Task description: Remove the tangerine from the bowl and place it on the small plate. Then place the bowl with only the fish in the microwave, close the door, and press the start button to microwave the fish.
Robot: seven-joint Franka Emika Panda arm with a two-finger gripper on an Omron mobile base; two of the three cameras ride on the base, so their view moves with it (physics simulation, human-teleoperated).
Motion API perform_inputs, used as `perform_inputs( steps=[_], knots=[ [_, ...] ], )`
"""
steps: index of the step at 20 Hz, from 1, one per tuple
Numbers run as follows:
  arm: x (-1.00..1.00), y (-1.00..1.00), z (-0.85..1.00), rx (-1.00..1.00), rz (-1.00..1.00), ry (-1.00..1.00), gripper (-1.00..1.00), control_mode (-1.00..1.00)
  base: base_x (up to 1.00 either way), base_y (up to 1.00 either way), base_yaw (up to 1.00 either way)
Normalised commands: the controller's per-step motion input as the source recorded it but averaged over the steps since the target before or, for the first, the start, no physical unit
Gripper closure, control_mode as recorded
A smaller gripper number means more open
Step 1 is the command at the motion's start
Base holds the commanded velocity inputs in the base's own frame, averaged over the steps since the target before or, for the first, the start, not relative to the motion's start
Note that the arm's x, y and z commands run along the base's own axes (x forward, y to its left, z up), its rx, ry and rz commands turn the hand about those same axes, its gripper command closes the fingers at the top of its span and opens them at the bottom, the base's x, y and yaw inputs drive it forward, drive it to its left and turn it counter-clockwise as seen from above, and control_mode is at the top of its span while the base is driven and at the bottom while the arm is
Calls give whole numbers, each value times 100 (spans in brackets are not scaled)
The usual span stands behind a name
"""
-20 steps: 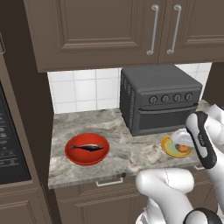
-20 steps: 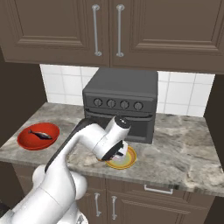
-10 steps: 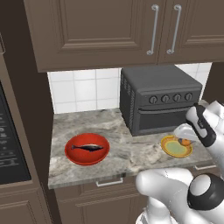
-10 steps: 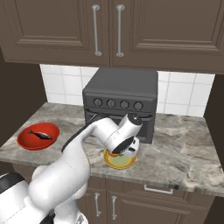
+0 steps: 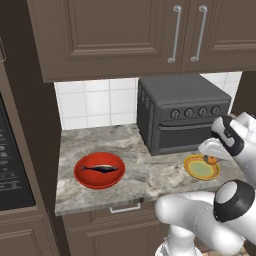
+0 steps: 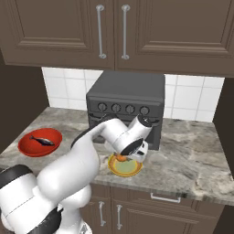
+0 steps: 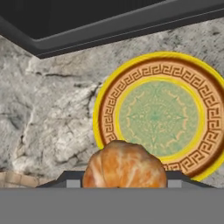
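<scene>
**Tangerine held in the pincer over the small plate's edge**

You have no readable writing to go on: the keypad strip of the microwave (image 5: 12, 165) at the left edge of the left base view is too small to make out, and the knobs on the toaster oven (image 5: 181, 114) carry no legible marks. The small plate (image 7: 162, 114) bears only a Greek-key band inside its yellow rim, around a pale green centre.

Your pincer (image 6: 124, 156) is part-way spread and pinching the tangerine (image 7: 124, 165). In the hand view the fruit sits between the jaws at the bottom, overlapping the plate's near rim. In the right base view you see it as a small orange spot under the hand, just above the plate, in front of the toaster oven.

The bowl (image 5: 99, 170) rests well apart on the counter (image 5: 150, 170) toward the left, with the fish (image 5: 102, 168) lying across its middle.
</scene>
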Motion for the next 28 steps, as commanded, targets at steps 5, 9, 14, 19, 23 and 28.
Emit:
perform_inputs(
  steps=[5, 9, 14, 19, 23, 28],
  knots=[
    [18, 1, -47, -17, 0, 0, 100, -100, 0, 0, 0],
    [5, 4, -76, -8, 0, -2, 100, -100, 0, 0, 0],
    [1, 0, -44, 0, 0, 3, 100, -100, 0, 0, 0],
    [6, 0, -2, 0, 0, 3, 100, -100, 0, 0, 0],
    [18, -12, 0, 0, 0, 10, 100, -100, 0, 0, 0],
    [7, -17, -1, 0, 0, 5, -100, -100, 0, 0, 0]
  ],
)
